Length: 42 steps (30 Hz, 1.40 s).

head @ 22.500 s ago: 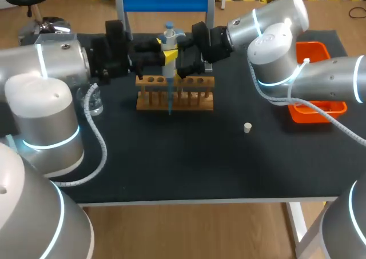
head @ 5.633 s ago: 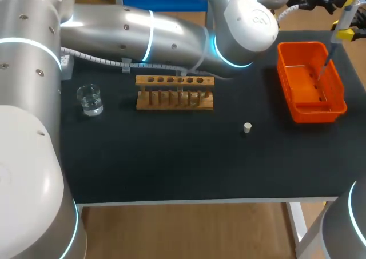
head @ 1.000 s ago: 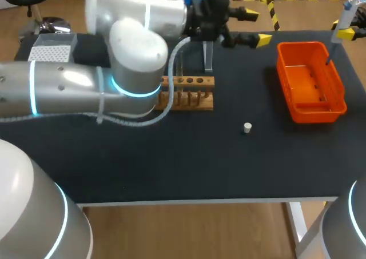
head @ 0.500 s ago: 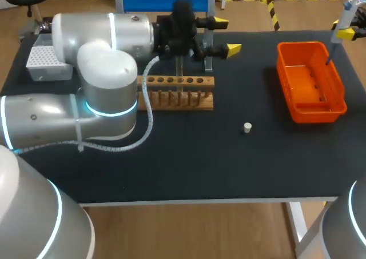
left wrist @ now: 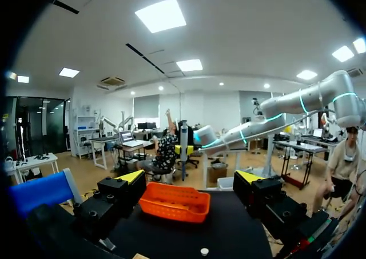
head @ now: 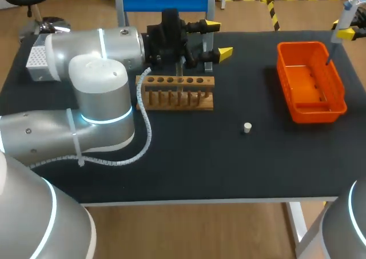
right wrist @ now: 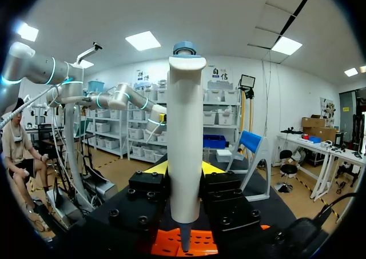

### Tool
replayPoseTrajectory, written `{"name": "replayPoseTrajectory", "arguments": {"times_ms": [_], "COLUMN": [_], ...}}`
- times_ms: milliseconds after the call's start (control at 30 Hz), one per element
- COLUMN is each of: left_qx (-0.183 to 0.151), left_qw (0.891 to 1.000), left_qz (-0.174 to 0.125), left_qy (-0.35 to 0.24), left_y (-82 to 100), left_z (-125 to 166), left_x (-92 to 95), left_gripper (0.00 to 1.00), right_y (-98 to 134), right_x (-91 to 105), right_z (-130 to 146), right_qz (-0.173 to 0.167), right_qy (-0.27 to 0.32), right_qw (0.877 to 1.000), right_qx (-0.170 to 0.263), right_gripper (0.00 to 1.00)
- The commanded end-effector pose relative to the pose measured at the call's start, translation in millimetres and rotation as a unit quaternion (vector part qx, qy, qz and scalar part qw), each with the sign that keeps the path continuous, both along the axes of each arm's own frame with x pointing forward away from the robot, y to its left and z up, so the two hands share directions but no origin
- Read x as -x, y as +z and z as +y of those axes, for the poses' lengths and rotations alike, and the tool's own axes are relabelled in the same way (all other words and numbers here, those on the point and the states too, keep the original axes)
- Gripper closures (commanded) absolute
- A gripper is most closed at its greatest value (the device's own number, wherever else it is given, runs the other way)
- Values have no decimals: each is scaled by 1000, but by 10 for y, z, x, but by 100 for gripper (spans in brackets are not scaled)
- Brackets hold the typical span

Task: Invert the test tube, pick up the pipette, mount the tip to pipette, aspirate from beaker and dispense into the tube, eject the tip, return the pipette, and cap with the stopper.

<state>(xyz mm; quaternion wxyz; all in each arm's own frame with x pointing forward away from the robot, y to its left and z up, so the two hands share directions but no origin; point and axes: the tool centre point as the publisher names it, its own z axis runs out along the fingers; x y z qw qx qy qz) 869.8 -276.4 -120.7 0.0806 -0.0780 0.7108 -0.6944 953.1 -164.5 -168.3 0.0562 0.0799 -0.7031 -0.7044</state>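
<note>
The left hand (head: 218, 39) is released, near the wooden rack (head: 175, 92). The right hand (right wrist: 184, 167) grasps the pipette (right wrist: 184, 139) upright over the orange basket (head: 311, 82); the stopper (head: 247, 127) lies on the bench (head: 189, 162).

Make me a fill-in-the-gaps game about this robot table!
1. The right gripper holds the pipette above the ____ basket.
2. The little white stopper lies on the black ____.
3. The left gripper has its jaws ____, with nothing between them.

Missing words: orange; table; open
</note>
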Motion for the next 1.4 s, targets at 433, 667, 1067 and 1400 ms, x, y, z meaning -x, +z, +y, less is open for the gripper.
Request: {"name": "replayPoseTrajectory", "arguments": {"times_ms": [433, 667, 1067, 1400], "left_qx": [49, 49, 49, 49], "left_qw": [999, 999, 999, 999], "left_qz": [-12, -12, -12, -12], "left_qy": [15, 15, 15, 15], "left_y": [-8, -8, -8, -8], "left_z": [-6, -6, -6, -6], "left_x": [61, 61, 61, 61], "left_gripper": [0, 0, 0, 0], "right_y": [6, 6, 115, 79], "right_x": [-21, -21, 335, 570], "right_z": [-16, -16, 686, 1349], "right_qz": [0, 0, -18, -3], "right_qy": [3, 3, 14, 29], "right_qw": [1000, 1000, 1000, 1000], "right_qx": [1, 1, 14, 1], "right_gripper": [100, 100, 100, 100]}}
